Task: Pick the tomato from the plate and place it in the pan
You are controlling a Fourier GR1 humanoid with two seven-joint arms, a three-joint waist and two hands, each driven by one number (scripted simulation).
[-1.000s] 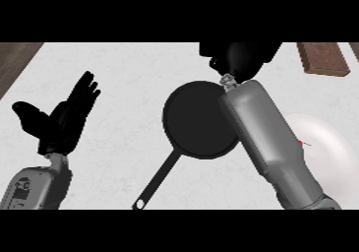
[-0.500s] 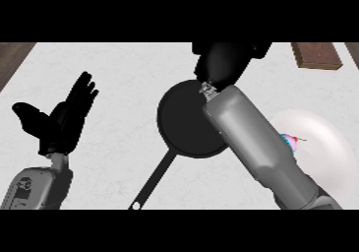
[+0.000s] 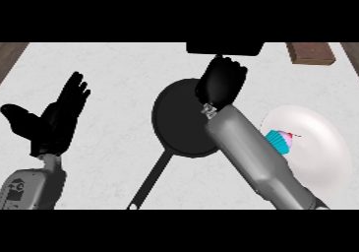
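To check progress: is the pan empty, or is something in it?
Empty where visible: the pan shows a bare dark base. The right hand and forearm cover its far and right parts.

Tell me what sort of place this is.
Most likely a kitchen counter. A pale, stone-like counter top carries a black frying pan with a long handle and, to its right, a white plate. Both are things for cooking and serving.

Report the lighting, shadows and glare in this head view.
Head view: even, soft light on the pale marbled counter; no sharp cast shadows; the black round frying pan looks matt, without glare; the white round plate shows only gentle shading.
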